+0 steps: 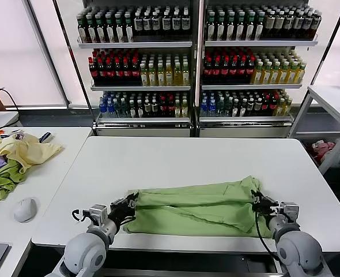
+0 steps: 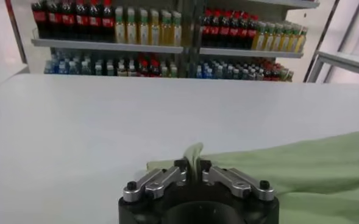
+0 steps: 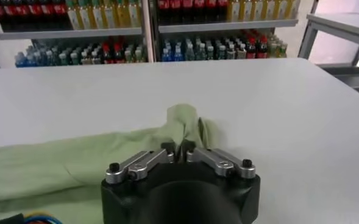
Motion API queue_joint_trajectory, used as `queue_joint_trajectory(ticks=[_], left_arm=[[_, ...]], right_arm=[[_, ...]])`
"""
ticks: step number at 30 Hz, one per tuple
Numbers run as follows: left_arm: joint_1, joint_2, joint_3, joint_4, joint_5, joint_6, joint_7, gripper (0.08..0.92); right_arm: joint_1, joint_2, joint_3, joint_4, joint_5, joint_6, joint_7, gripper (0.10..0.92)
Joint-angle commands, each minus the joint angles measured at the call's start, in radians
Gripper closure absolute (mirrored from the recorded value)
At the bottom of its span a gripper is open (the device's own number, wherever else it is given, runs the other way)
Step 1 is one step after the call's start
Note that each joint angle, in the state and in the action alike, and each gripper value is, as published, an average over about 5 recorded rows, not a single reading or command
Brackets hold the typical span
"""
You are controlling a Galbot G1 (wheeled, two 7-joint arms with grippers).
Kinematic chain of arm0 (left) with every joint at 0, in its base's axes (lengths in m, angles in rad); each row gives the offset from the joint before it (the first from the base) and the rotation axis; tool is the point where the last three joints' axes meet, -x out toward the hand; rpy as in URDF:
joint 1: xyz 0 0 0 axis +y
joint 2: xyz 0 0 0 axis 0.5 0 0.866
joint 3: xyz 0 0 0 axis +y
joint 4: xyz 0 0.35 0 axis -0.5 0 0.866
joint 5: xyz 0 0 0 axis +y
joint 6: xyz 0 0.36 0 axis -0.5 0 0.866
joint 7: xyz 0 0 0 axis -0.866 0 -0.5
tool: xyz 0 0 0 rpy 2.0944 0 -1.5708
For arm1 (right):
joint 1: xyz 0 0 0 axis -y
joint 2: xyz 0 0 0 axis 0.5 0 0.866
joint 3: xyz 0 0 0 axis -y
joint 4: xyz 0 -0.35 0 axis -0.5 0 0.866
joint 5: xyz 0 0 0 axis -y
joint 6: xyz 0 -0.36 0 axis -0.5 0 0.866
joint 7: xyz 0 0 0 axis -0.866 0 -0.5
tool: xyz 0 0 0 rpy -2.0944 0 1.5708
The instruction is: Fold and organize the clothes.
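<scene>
Nearby, bottles [image 1: 158, 23] on shelves [image 1: 141, 44].

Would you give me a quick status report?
Left gripper and right gripper pinching opposite ends of green shirt. Shirt folded lengthwise on table. Nothing obstructing.

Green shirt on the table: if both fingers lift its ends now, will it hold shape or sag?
Likely sag: the green shirt lies in soft wrinkled folds. It bunches into a peak at the right gripper, so it is probably floppy. Thin cloth at the left gripper suggests it is light.
</scene>
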Motion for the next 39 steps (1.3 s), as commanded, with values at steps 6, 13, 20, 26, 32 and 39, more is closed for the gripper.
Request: queue_joint_trajectory(ticks=[6,13,20,26,32,39], left_arm=[[0.089,-0.183,0.018,-0.036,0.24,-0.031,-0.151,0.529],[0.063,-0.257,0.055,0.06,0.36,-0.015,-0.187,0.33],[0.066,-0.282,0.072,0.092,0.419,-0.007,-0.196,0.265],[0.075,-0.284,0.07,0.094,0.409,0.015,-0.196,0.442],[0.09,-0.277,0.048,0.084,0.314,0.043,-0.178,0.616],[0.111,-0.225,-0.015,0.038,0.221,0.045,-0.155,0.819]], right_arm=[[-0.055,0.01,0.011,0.034,-0.027,0.003,0.005,0.486],[-0.056,0.02,0.004,0.034,-0.027,0.004,0.008,0.281],[-0.054,0.021,0.007,0.029,-0.025,0.007,0.008,0.204],[-0.05,0.021,0.007,0.029,-0.02,0.007,0.008,0.203],[-0.044,0.02,0.007,0.024,-0.016,0.007,0.008,0.203],[-0.038,0.021,0.007,0.032,-0.009,0.009,0.009,0.203]])
